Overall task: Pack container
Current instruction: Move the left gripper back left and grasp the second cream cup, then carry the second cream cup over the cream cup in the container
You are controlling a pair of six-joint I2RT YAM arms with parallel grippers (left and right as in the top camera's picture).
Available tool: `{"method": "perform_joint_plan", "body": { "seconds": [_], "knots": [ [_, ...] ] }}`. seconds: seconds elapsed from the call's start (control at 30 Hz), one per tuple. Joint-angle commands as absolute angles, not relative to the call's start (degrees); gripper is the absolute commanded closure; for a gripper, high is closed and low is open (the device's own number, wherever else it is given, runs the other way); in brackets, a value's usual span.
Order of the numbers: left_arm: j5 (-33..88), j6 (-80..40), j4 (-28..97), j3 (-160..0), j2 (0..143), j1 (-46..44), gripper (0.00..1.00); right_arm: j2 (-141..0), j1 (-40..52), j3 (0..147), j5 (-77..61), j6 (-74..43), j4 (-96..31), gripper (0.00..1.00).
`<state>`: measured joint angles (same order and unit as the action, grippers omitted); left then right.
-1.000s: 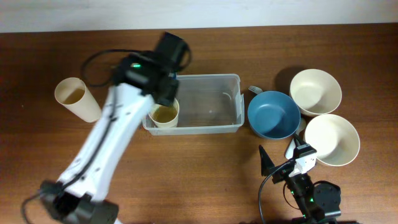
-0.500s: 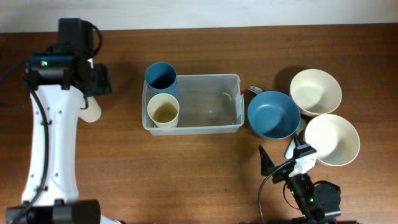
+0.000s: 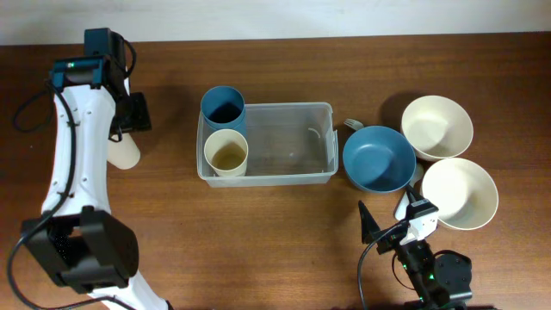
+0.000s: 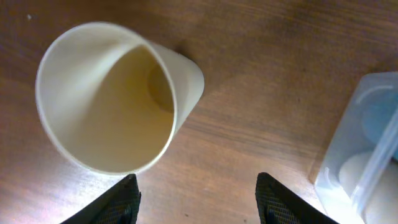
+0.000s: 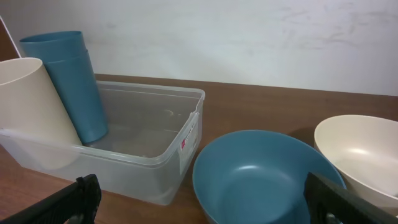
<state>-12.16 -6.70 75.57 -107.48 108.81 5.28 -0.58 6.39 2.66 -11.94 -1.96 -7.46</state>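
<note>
The clear container (image 3: pixel 288 107) sits mid-table with a blue cup (image 3: pixel 223 107) and a cream cup (image 3: pixel 226 153) standing in its left end. A second cream cup (image 3: pixel 124 152) stands on the table at the left, partly under my left arm. My left gripper (image 3: pixel 131 113) hovers over it, open and empty. In the left wrist view the cup (image 4: pixel 106 124) lies just ahead of the open fingers (image 4: pixel 198 202), with the container's corner (image 4: pixel 367 155) at the right. My right gripper (image 3: pixel 392 226) is open and empty near the front edge, facing the container (image 5: pixel 143 168).
A blue bowl (image 3: pixel 379 159) sits right of the container, with two cream bowls (image 3: pixel 437 127) (image 3: pixel 459 193) beyond it. A utensil (image 3: pixel 353 125) lies behind the blue bowl. In the right wrist view the blue bowl (image 5: pixel 261 174) is close ahead.
My left arm swung from over the container's left end to the far left, above the loose cream cup. The blue cup now stands in the container. The right arm has not moved.
</note>
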Motion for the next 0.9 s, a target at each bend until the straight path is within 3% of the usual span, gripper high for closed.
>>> {"method": "perform_joint_plan", "body": {
  "seconds": [0.0, 0.57, 0.87],
  "knots": [
    [-11.55, -4.8, 74.04, -107.48, 109.73, 5.82, 0.38, -0.21, 6.79, 2.15, -11.79, -2.37, -7.44, 0.01],
    [-12.21, 1.17, 67.88, -105.03, 111.61, 9.91, 0.37, -0.19, 6.79, 2.15, -11.81, -2.37, -7.44, 0.01],
    [-11.49, 1.37, 67.7, -105.03, 117.08, 10.28, 0.43, -0.21, 6.79, 2.15, -11.81, -2.37, -7.44, 0.01]
  ]
}}
